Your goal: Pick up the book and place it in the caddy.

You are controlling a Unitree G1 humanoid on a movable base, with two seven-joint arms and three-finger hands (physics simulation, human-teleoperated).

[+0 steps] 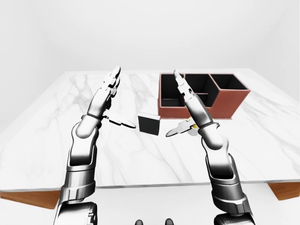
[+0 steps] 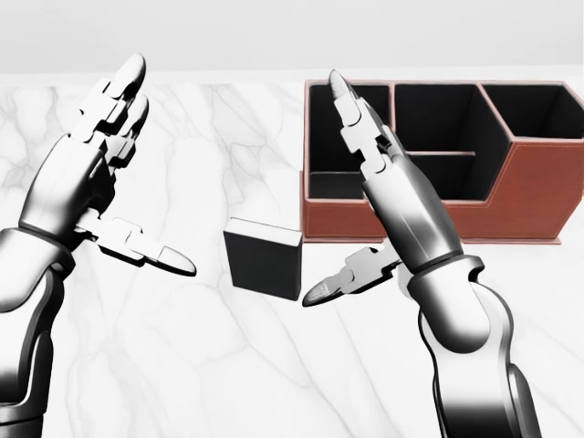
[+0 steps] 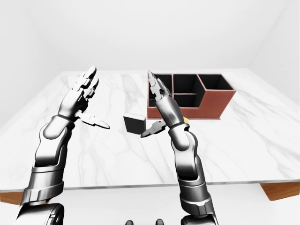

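Note:
A small dark book (image 2: 265,260) stands upright on the white marble table (image 2: 210,365), just left of the caddy's near corner. The caddy (image 2: 511,187) is a red-brown box with several black compartments at the upper right of the head view. My left hand (image 2: 137,173) is open and raised left of the book, fingers up, thumb pointing toward it. My right hand (image 2: 347,196) is open and raised right of the book, in front of the caddy's left end. Neither hand touches the book.
A small yellow object (image 1: 191,125) lies on the table by the caddy, mostly hidden behind my right wrist. The table's near edge (image 1: 140,187) runs across the bottom of the left-eye view, with brown corners showing beneath it.

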